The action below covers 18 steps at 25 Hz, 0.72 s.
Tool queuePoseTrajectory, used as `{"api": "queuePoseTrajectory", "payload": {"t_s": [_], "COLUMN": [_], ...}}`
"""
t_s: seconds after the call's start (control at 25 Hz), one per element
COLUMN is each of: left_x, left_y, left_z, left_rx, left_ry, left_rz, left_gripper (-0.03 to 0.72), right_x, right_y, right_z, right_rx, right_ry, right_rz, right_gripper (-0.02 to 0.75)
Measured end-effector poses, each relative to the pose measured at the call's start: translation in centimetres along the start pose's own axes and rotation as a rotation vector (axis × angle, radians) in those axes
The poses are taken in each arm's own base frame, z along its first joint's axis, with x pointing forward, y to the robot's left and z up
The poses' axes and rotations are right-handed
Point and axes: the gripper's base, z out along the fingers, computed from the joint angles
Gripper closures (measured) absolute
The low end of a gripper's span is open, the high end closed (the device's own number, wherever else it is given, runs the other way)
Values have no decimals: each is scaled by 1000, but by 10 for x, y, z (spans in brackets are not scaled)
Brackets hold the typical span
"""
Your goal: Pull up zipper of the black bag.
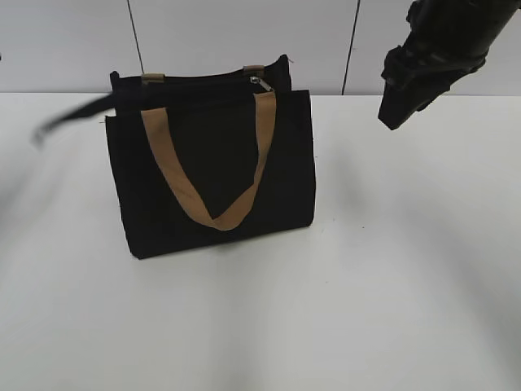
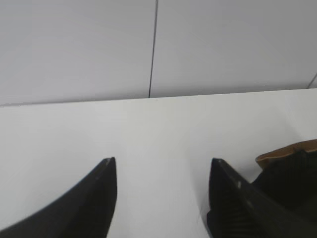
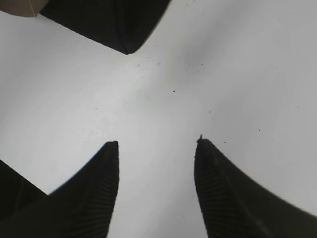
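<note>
The black bag (image 1: 212,167) stands upright on the white table (image 1: 391,269), left of the middle, its tan strap handle (image 1: 175,175) hanging down its front. The zipper (image 1: 203,81) runs along the top edge, with its silver pull tab (image 1: 260,83) near the right end. My left gripper (image 2: 161,166) is open and empty just left of the bag's top corner; it is out of the exterior view (image 1: 69,118). A bag corner with tan strap (image 2: 292,168) shows beside its right finger. My right gripper (image 3: 157,144) (image 1: 399,114) is open and empty above the table, right of the bag; a bag corner (image 3: 109,25) shows at top left.
A pale panelled wall (image 1: 244,41) stands right behind the table's far edge. White tabletop lies in front of and to the right of the bag.
</note>
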Motion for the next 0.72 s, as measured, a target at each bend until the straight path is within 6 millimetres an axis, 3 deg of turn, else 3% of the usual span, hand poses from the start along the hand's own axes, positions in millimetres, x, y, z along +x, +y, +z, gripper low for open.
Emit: {"api": "queuePoseTrajectory", "payload": {"t_s": [0.2, 0.36, 0.72], "left_x": [6, 7, 7], "left_y": [0, -1, -8], "left_z": [0, 0, -2], "left_rx": [-3, 4, 67], "left_ry": [63, 75, 88], "left_rz": [-191, -272, -283], "left_gripper": [234, 235, 233], "right_x": [2, 11, 55], "right_y": [-5, -23, -58], "right_z": [-4, -11, -48], "right_rx": [7, 28, 117], "right_ry": [-8, -22, -71], "right_rz": [116, 265, 450], "right_gripper": [361, 361, 361]}}
